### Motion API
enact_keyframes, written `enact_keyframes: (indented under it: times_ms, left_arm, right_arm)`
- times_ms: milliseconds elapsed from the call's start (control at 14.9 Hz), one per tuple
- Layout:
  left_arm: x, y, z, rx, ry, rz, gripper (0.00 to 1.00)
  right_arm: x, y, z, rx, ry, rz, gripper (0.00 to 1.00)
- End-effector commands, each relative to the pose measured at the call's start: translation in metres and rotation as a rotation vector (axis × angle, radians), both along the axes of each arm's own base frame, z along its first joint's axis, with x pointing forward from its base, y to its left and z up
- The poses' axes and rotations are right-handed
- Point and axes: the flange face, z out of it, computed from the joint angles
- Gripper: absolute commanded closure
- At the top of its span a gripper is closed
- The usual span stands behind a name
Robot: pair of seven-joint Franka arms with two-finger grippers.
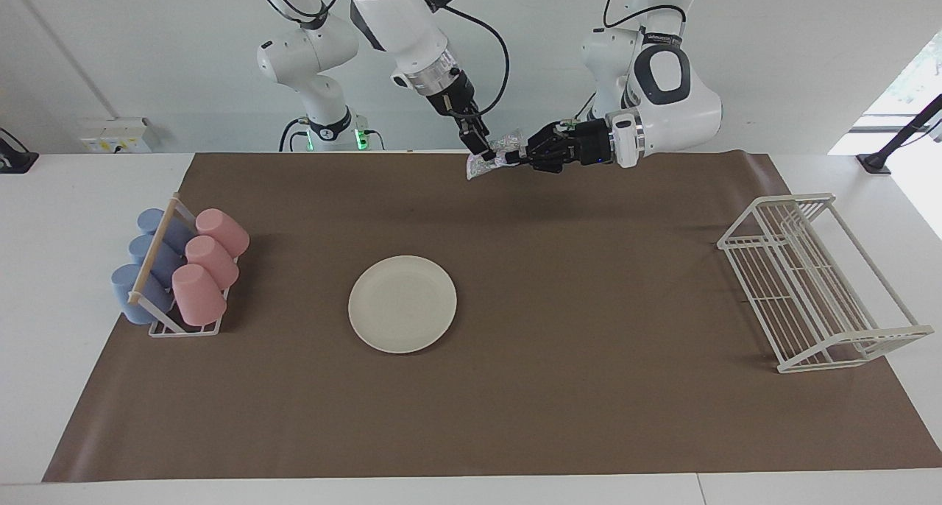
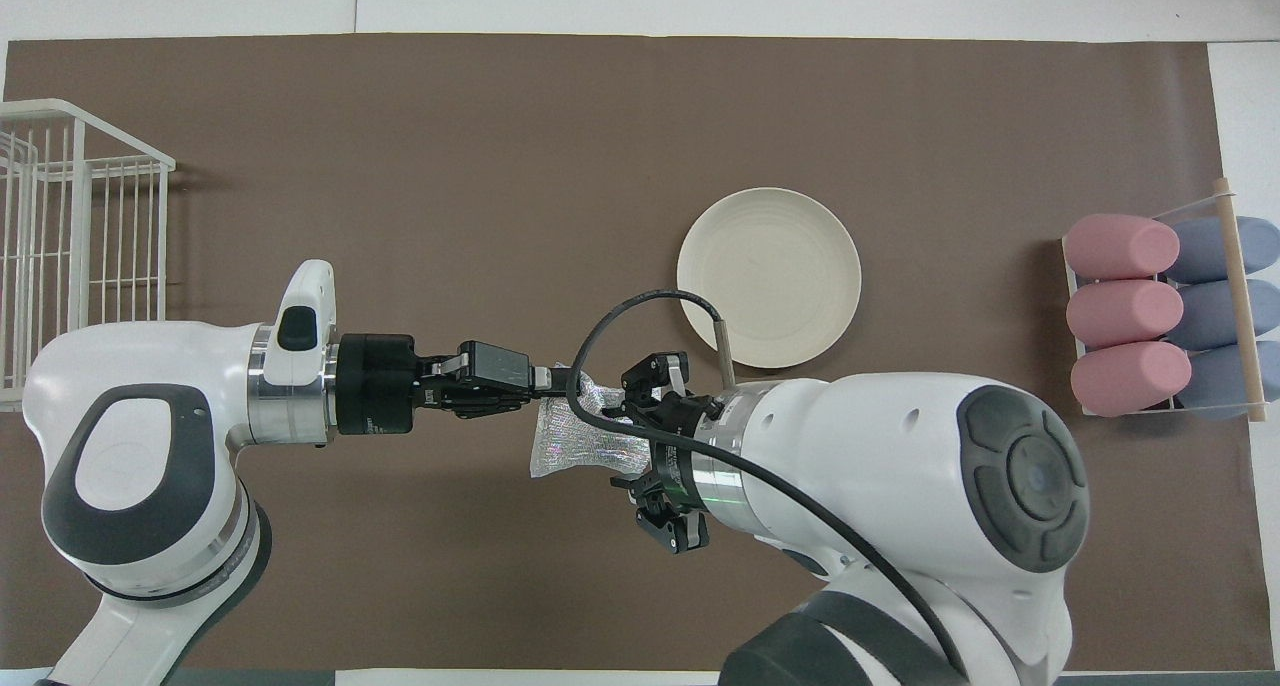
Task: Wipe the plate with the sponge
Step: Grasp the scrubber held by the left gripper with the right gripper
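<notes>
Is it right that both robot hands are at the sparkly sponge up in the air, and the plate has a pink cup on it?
Not quite. The plate is bare in the facing view; the pink cups sit in their rack. The left gripper and right gripper do meet at the raised sponge.

The plate (image 1: 402, 304), round, plain cream-white and shallow, lies flat and bare on the brown mat near the middle of the desk. The sponge (image 1: 491, 157), a small crinkly silvery-white pad with coloured speckles, hangs crumpled in the air above the desk edge nearest the robots.
</notes>
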Motion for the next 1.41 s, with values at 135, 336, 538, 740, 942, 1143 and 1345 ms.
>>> enact_keyframes:
  times_ms: [135,336,538,740,942,1143,1345]
  left_arm:
    - [-0.0102,0.0072,0.0019,-0.029,-0.007,-0.006,1.0]
    - [-0.0109,0.0076,0.0035,-0.031,-0.009,-0.011,1.0]
    - [-0.0107,0.0089,0.0036,-0.033,-0.007,-0.014,1.0]
    - [-0.01,0.0119,0.0034,-0.023,-0.011,-0.014,1.0]
    - [-0.0105,0.0121,0.0068,-0.011,-0.005,-0.019,0.25]
    - [-0.0112,0.0117,0.0094,-0.006,0.01,-0.015,0.0]
    - [-0.012,0.0128,0.0084,0.007,0.006,-0.023,0.0]
  right_arm:
    - [-0.0047,-0.0029,0.0015,0.007,-0.012,-0.007,1.0]
    - [-0.0039,-0.0021,0.0021,0.008,-0.011,-0.006,1.0]
    - [-0.0038,-0.0019,0.0011,0.007,-0.009,-0.004,1.0]
    - [-0.0036,-0.0019,0.0013,0.007,-0.01,-0.005,1.0]
    - [-0.0039,-0.002,0.0027,0.008,-0.012,-0.004,1.0]
    - [-0.0038,-0.0018,0.0017,0.007,-0.01,-0.002,1.0]
    - [-0.0033,-0.0041,0.0016,0.001,-0.013,0.011,1.0]
